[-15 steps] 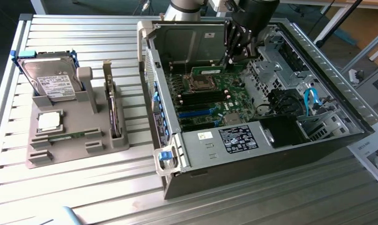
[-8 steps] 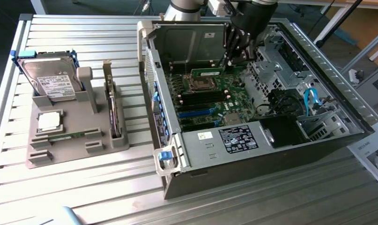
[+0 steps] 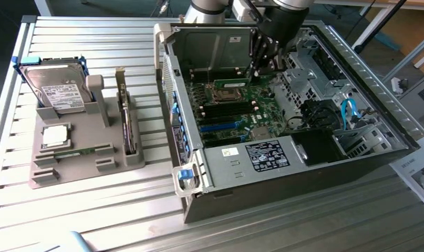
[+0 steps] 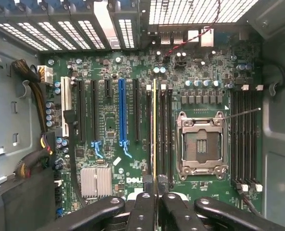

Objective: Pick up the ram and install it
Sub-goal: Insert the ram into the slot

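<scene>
Where the ram sits: ram (image 3: 231,83) held inside the open computer case (image 3: 282,194), edge-down over the motherboard (image 4: 108,72), just beside the CPU socket (image 4: 200,144).
Jaws: clenched on the stick's upper edge, one finger against each flat face; the arm (image 3: 285,21) reaches into the case from above.
Memory slots: seen from the wrist view, the stick runs in line with the bank of black memory slots (image 4: 165,134) next to the socket; whether its lower edge touches a slot cannot be told.
Worktop: the case lies on its side toward the worktop (image 3: 92,220) edge at the exterior view's right; a grey holder (image 3: 79,168) carrying a hard drive (image 3: 58,89) and a processor chip (image 3: 54,135) stands near the opposite edge.
Risk: a slight offset or tilt looks the likeliest trouble, landing the stick on a slot wall or in the neighbouring slot; pressing then could flex the board or make the thin stick slide in the grip. Closed end latches or a reversed notch would also block seating.
</scene>
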`<state>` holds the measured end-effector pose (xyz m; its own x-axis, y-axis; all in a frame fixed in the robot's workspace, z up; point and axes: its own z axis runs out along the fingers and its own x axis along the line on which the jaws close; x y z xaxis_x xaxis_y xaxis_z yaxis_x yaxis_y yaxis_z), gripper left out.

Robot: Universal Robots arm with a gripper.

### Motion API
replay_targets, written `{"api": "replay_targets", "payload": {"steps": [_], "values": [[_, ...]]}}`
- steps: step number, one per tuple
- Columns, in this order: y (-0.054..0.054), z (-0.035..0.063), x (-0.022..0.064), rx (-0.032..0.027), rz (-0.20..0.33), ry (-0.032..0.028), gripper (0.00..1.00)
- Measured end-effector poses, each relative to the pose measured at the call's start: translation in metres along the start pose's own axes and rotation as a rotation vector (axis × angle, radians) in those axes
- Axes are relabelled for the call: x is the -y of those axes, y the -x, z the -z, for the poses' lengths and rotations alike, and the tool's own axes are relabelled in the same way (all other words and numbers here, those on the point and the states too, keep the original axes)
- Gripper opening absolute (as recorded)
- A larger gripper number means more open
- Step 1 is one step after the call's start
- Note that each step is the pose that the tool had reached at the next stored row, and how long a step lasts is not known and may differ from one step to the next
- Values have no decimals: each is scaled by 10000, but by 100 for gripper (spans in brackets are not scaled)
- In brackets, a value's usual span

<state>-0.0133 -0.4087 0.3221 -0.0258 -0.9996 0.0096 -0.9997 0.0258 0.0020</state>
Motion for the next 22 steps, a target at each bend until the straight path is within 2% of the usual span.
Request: {"api": "replay_targets", "payload": {"steps": [22], "values": [[3,-278,1,0,-79,1,12]]}}
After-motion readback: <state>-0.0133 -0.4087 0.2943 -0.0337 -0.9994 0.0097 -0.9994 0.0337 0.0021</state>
